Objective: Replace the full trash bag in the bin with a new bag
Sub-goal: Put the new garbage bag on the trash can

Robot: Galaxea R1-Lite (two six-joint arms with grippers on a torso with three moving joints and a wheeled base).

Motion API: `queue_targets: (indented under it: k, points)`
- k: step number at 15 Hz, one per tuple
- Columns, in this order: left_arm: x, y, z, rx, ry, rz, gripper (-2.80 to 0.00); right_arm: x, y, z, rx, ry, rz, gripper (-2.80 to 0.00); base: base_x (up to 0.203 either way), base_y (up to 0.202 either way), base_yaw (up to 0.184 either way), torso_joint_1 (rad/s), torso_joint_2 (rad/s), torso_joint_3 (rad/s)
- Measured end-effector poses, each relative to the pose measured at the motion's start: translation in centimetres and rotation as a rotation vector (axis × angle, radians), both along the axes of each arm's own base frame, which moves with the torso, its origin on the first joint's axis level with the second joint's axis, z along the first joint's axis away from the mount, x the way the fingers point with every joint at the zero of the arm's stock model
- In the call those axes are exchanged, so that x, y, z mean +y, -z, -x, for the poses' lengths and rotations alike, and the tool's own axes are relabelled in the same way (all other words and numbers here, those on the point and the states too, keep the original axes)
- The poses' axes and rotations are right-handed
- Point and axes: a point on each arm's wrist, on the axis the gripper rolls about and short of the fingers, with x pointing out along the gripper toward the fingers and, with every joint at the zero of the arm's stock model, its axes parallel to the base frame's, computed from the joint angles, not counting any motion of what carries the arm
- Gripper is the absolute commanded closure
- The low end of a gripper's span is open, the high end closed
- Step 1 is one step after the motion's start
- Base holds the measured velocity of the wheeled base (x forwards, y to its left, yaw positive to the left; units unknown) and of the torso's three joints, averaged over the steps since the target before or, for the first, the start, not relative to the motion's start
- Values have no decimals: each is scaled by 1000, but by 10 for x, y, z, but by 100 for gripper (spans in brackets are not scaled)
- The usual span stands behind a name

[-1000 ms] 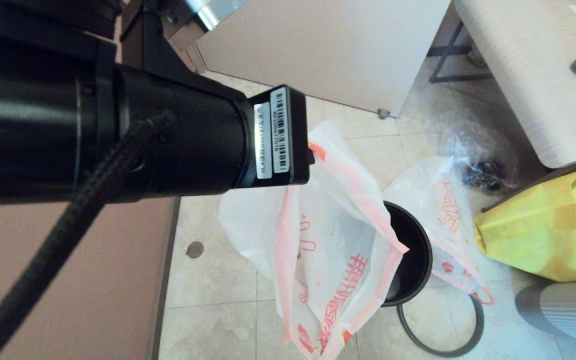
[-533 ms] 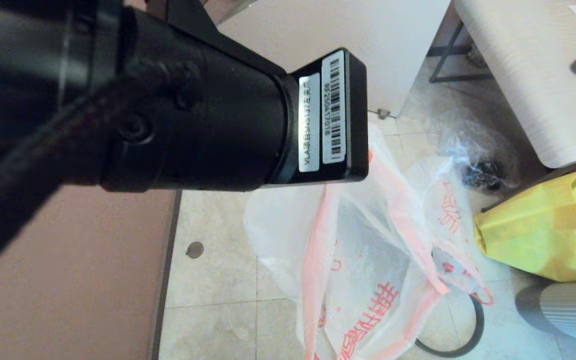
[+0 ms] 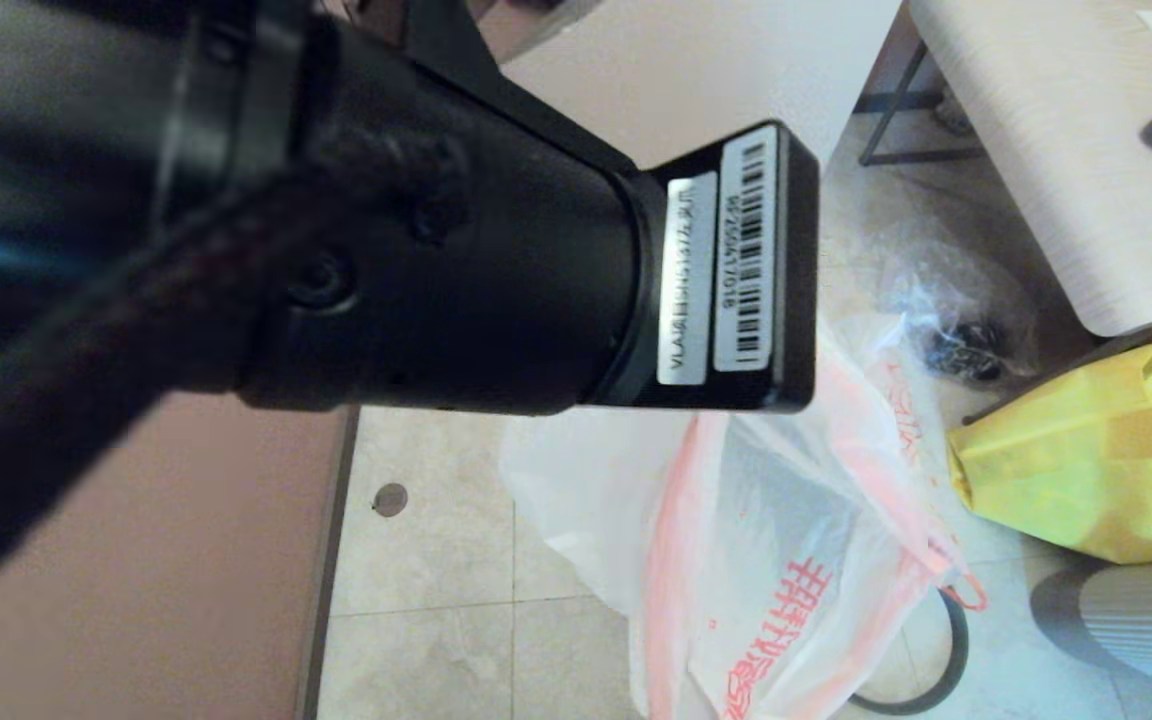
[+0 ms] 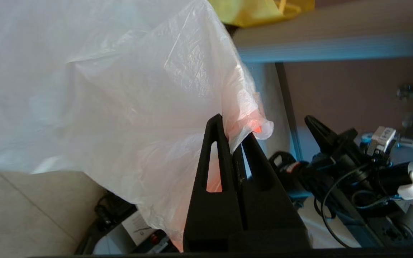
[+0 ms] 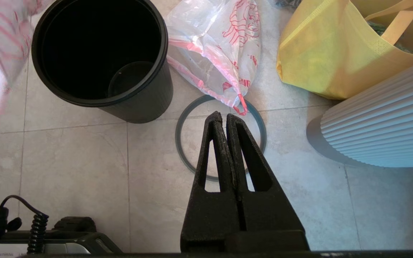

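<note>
Left gripper [image 4: 232, 133] clamped on pink rim of the new bag [image 3: 766, 560] – bag hangs limp in the air near the bin [image 5: 100, 57]; right gripper [image 5: 224, 120] idle above floor, fingers together – full trash bag [image 5: 215, 50] lies beside bin

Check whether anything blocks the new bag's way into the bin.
Nothing visible. The left gripper pinches the new bag by its rim; the bin stands open and empty, its hoop and the full trash bag on the floor beside it. The right gripper idles above the hoop.
</note>
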Motion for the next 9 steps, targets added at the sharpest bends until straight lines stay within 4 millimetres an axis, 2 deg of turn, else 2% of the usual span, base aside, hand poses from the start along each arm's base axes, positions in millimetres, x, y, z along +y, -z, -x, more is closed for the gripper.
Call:
queue_targets:
  k: [5, 9]
  points:
    - [-42, 9, -9, 0, 60, 17, 0, 0, 0, 0, 0, 0, 0, 0, 0, 0, 0, 0, 0, 0]
    - [-56, 18, -12, 5, 71, 8, 0, 0, 0, 0, 0, 0, 0, 0, 0, 0, 0, 0, 0, 0]
